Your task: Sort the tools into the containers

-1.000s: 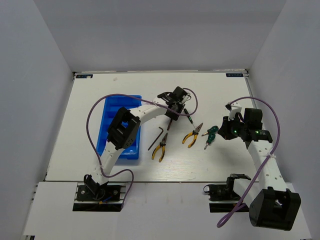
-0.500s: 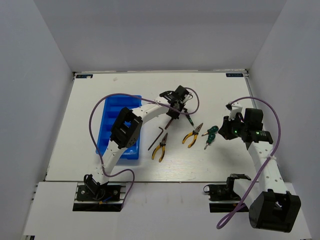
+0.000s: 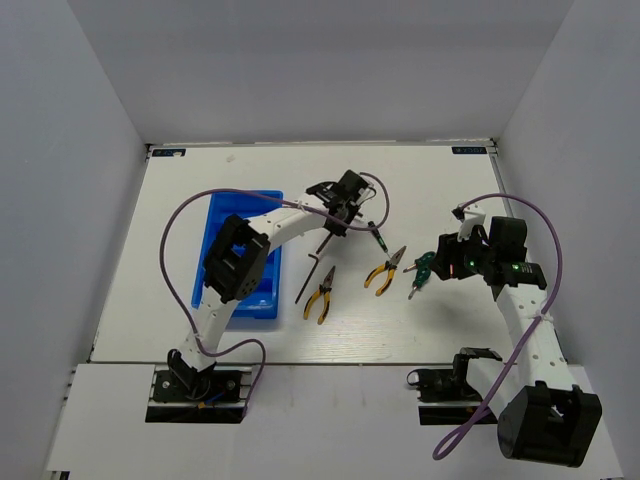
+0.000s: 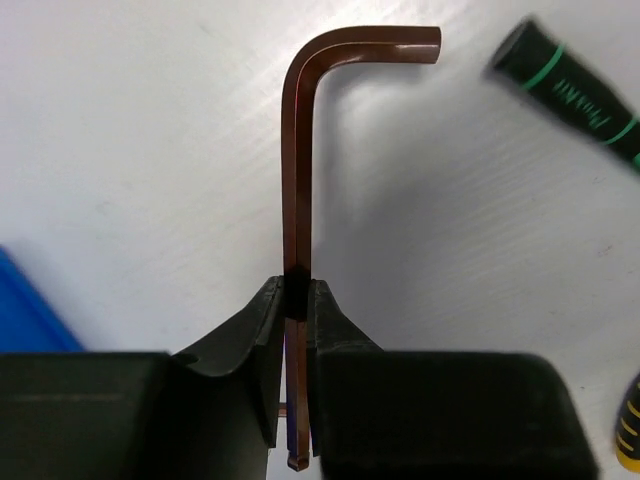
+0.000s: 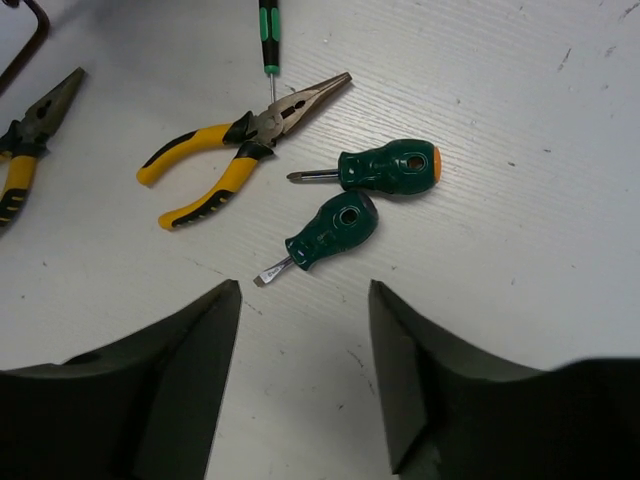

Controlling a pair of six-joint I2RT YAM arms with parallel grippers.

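Seen from above, the blue bin [image 3: 222, 215] sits left on the surface [image 3: 420, 180], pliers [image 3: 320, 293] at centre. The left gripper [image 4: 293, 330] has jaws clenched on a hex key [image 4: 297, 180]. The right gripper [image 5: 303, 300], jaws released, hangs over two green screwdrivers [image 5: 330, 232].

Light was bright and even, falling from above. In the overhead view the white counter [image 3: 430, 190] looked almost washed out, with only short, soft shadows. At the left wrist the hex key [image 4: 297, 170] was sharp, with pale glare along its bend and a diffuse grey shadow to its right. The left gripper [image 4: 292, 295] and right gripper [image 5: 305, 300] appeared dark and slightly blurred near the lens.
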